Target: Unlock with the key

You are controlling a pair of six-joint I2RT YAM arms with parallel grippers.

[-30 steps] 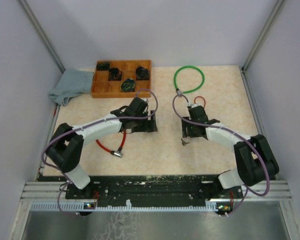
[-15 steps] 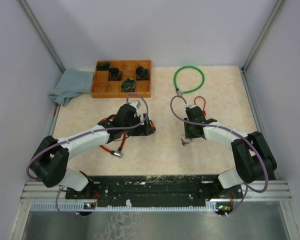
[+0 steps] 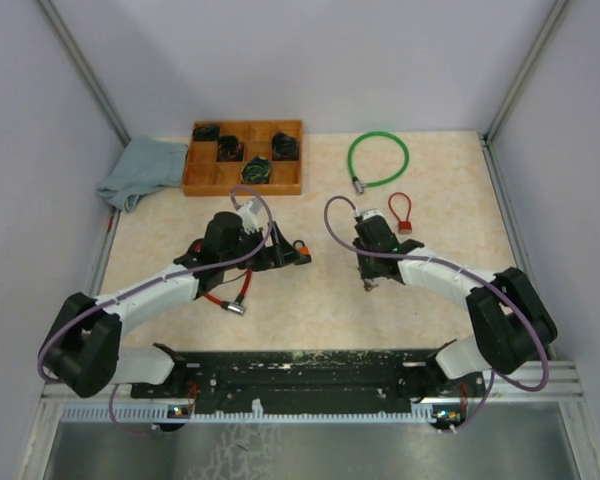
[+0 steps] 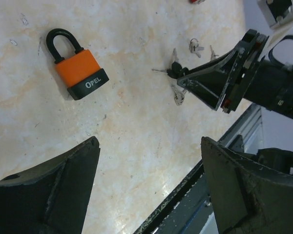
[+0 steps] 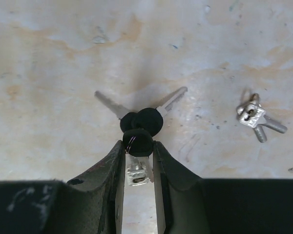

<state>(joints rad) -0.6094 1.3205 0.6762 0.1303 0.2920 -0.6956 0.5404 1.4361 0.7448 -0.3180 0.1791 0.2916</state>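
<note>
Right gripper (image 5: pixel 138 147) nearly closed, pinching black-headed key (image 5: pixel 137 139), left gripper (image 4: pixel 149 146) wide open

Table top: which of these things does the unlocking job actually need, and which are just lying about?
Job: orange padlock; black-headed keys, pinched by the right gripper.
Lying about, seemingly: green cable loop; wooden tray; grey cloth; small silver keys.
</note>
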